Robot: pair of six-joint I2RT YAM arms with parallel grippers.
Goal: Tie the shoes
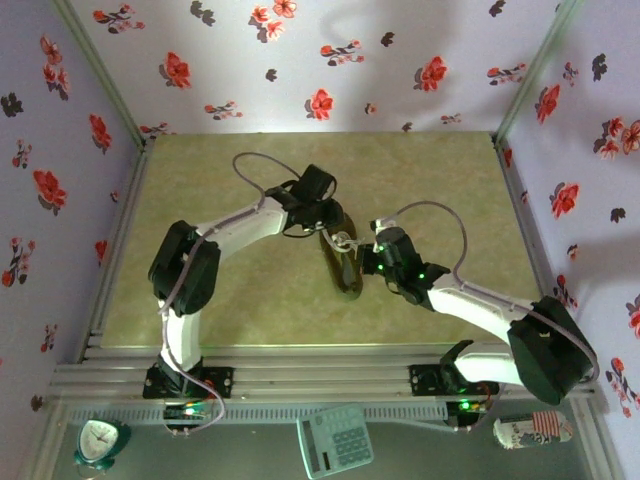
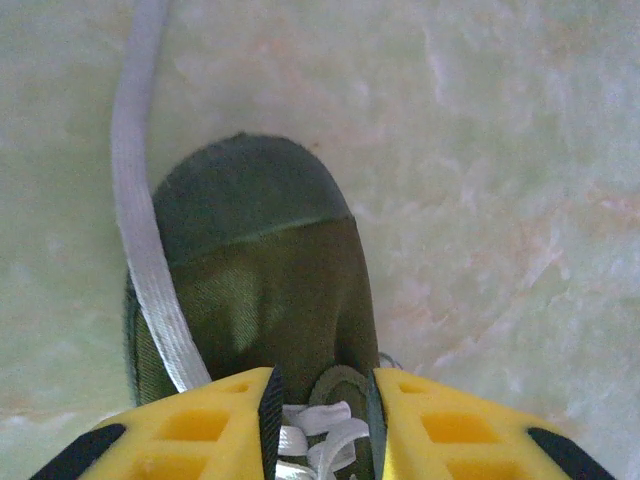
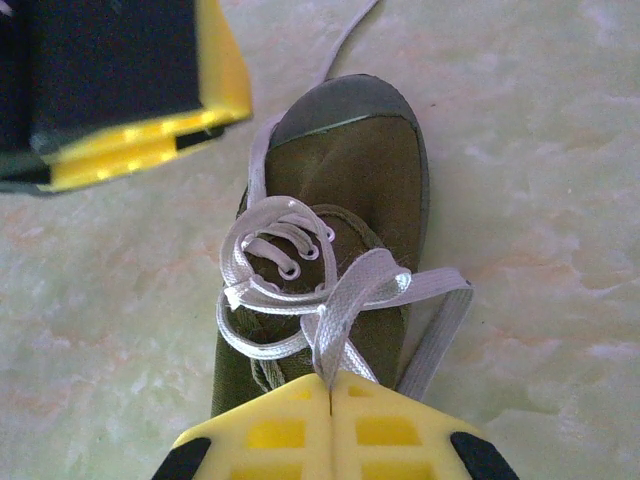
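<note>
The shoe (image 1: 347, 272) is one small olive-green sneaker lying on the table between my two grippers. In the right wrist view its white laces (image 3: 300, 290) loop loosely over the tongue of the shoe (image 3: 350, 170). My right gripper (image 3: 330, 385) is shut on one strand of the lace just above the shoe's opening. My left gripper (image 2: 322, 385) hangs over the shoe (image 2: 250, 250); its jaws stand a narrow gap apart, with lace loops (image 2: 320, 430) and the tongue between them. A long free lace end (image 2: 135, 180) trails past the toe.
Floral walls close in the greenish table (image 1: 200, 280) on three sides. A calculator (image 1: 335, 440), a small clock (image 1: 100, 440) and a can (image 1: 535, 430) lie on the near ledge behind the arm bases.
</note>
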